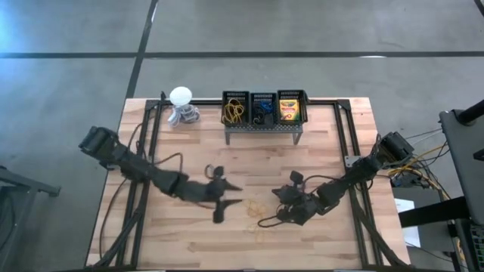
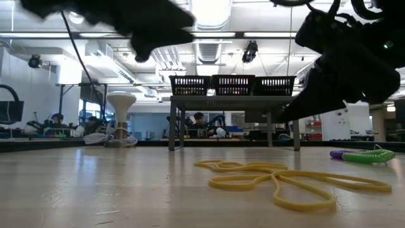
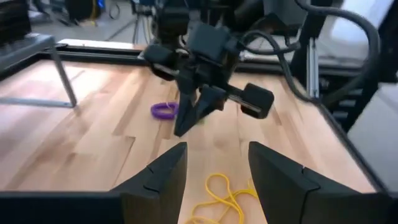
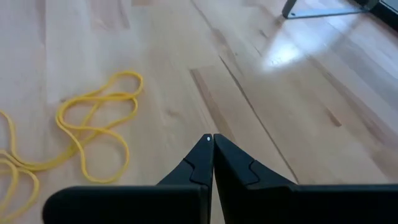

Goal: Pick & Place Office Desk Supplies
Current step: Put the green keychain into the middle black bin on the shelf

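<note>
Loose yellow rubber bands (image 1: 255, 208) lie flat on the wood in the middle of the table, with more (image 1: 262, 233) nearer the near edge. My left gripper (image 1: 234, 194) is open just left of them, and in its wrist view its fingers frame the bands (image 3: 217, 194). My right gripper (image 1: 264, 221) is shut, slanting down from the right beside the bands (image 4: 93, 134), with nothing between its fingers (image 4: 212, 142). Purple and green rings (image 2: 362, 156) lie on the table under the right arm; a purple ring (image 3: 163, 110) shows by the right gripper (image 3: 185, 124).
The grey perforated stand (image 1: 264, 130) stands at the far edge with three black baskets holding yellow bands (image 1: 233, 112), dark items (image 1: 263, 110) and a crayon box (image 1: 289, 112). A white ball-shaped object (image 1: 181, 97) sits left of it. Black frame rails (image 1: 151, 143) run along the table's sides.
</note>
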`<state>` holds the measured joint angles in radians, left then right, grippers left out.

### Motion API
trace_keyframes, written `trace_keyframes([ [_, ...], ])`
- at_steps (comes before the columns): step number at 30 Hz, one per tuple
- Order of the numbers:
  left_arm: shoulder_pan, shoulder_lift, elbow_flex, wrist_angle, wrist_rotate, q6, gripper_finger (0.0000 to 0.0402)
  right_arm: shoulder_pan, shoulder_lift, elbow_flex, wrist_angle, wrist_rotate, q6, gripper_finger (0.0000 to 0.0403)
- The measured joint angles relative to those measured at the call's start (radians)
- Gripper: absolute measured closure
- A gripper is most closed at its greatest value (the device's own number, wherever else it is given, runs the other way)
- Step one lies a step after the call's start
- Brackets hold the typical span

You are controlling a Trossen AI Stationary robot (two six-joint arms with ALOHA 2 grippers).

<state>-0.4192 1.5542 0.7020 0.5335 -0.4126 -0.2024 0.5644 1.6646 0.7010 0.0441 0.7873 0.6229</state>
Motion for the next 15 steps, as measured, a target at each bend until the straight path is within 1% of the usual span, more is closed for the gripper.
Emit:
trace_keyframes([
  [3,-0.053,0.014,-0.114,0.187,-0.094,-0.053,0.0227,0.000,0.000,-0.001,0.046,0.001,-0.046,0.0394],
  [5,-0.074,0.033,-0.159,0.250,-0.154,-0.081,0.0227,0.000,0.000,-0.006,0.106,0.002,-0.105,0.0394],
  [8,-0.080,0.070,-0.188,0.277,-0.196,-0.122,0.0227,0.000,0.000,-0.020,0.246,0.001,-0.207,0.0394],
  [10,-0.077,0.093,-0.186,0.277,-0.199,-0.136,0.0227,0.000,0.000,-0.036,0.351,-0.001,-0.272,0.0394],
  [12,-0.075,0.123,-0.174,0.282,-0.201,-0.139,0.0227,0.000,-0.002,-0.047,0.434,-0.033,-0.296,0.0394],
  [15,-0.070,0.166,-0.161,0.279,-0.201,-0.140,0.0227,0.000,-0.043,-0.050,0.408,-0.114,-0.279,0.0390],
])
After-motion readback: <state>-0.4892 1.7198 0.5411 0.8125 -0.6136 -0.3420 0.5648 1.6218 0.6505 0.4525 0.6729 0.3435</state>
